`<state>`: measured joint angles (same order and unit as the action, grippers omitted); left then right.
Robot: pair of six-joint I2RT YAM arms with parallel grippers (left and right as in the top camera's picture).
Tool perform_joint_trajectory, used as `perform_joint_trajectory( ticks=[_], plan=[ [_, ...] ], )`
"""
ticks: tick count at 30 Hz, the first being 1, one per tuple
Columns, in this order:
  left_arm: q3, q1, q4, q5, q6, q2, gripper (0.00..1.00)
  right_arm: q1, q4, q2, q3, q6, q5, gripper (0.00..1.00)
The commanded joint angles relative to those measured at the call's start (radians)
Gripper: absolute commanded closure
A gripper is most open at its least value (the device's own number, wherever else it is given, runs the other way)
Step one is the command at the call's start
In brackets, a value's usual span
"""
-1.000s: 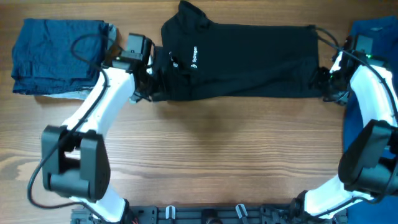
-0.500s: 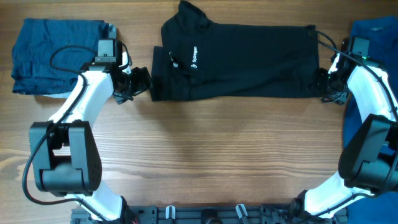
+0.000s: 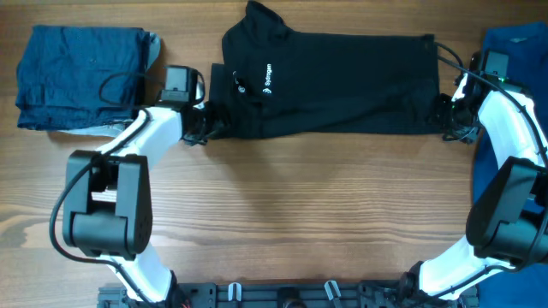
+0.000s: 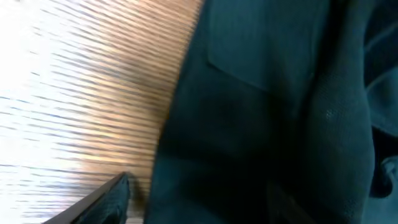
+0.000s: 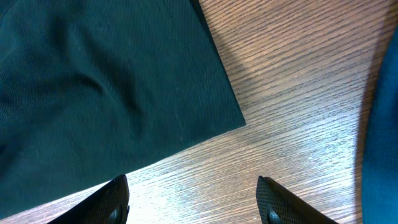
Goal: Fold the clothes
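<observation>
Left end effector [image 3: 202,128]: jaws apart, at the lower left corner of the black shirt [image 3: 334,85]. The left wrist view is blurred. One finger [image 4: 111,198] shows low over bare wood just beside the fabric edge; the other is barely separable from the dark cloth that fills the right of that view. Whether the cloth lies between the jaws or only under them, cannot tell.

Right end effector [image 5: 194,202]: open wide, both fingers low in the right wrist view with only wood grain between them. It holds nothing. The shirt's lower right corner lies just ahead of the fingertips, apart from them.

The black shirt lies flat across the far middle of the wooden surface [image 3: 300,214], long axis left to right, spanning from one end effector to the other. A sleeve [image 3: 257,15] pokes out at the top left and the small white logo [image 3: 268,77] sits near the left end. The cloth is mostly smooth, with light wrinkles near the left corner.

Beyond the left arm, at the far left, is a folded dark blue garment [image 3: 77,73], apart from the shirt. At the right edge, behind the right arm, lies more blue cloth [image 3: 514,38]; it also shows as a strip along the right side of the right wrist view.
</observation>
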<state>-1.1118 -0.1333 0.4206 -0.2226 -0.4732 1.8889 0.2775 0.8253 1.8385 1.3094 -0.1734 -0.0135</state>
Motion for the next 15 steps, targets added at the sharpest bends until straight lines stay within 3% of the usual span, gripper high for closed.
perform_joint_trajectory(
  ticks=[1,2,3,4,6,9,10,11,12,15],
  plan=[
    [0.013,-0.04,0.007,0.086,-0.006,0.05,0.42,-0.002,0.0,0.019,-0.007,0.014,0.016,0.34],
    [0.013,-0.039,0.01,0.09,-0.006,0.054,0.5,-0.002,0.001,0.019,-0.007,0.013,0.013,0.34],
    [0.014,-0.039,0.017,0.094,-0.006,0.058,0.65,-0.002,0.002,0.019,-0.007,0.014,0.013,0.34],
    [0.013,-0.039,0.024,0.105,-0.006,0.058,0.84,-0.002,0.001,0.019,-0.007,0.013,0.013,0.41],
    [0.014,-0.039,0.026,0.117,-0.005,0.058,0.96,-0.002,0.0,0.019,-0.007,0.014,0.013,0.55],
    [0.013,-0.039,0.034,0.151,-0.003,0.058,0.96,-0.002,-0.003,0.019,-0.007,0.014,0.014,0.58],
    [0.013,-0.039,0.035,0.161,-0.002,0.058,0.96,-0.002,-0.008,0.019,-0.006,0.014,0.013,0.48],
    [0.013,-0.039,0.036,0.163,-0.002,0.058,0.96,-0.002,-0.01,0.019,-0.006,0.016,0.014,0.33],
    [0.013,-0.039,0.036,0.165,-0.002,0.058,0.96,-0.002,-0.011,0.019,-0.006,0.016,0.018,0.26],
    [0.013,-0.039,0.035,0.174,-0.002,0.058,0.96,-0.001,-0.011,0.019,-0.006,0.016,0.061,0.23]
  ],
)
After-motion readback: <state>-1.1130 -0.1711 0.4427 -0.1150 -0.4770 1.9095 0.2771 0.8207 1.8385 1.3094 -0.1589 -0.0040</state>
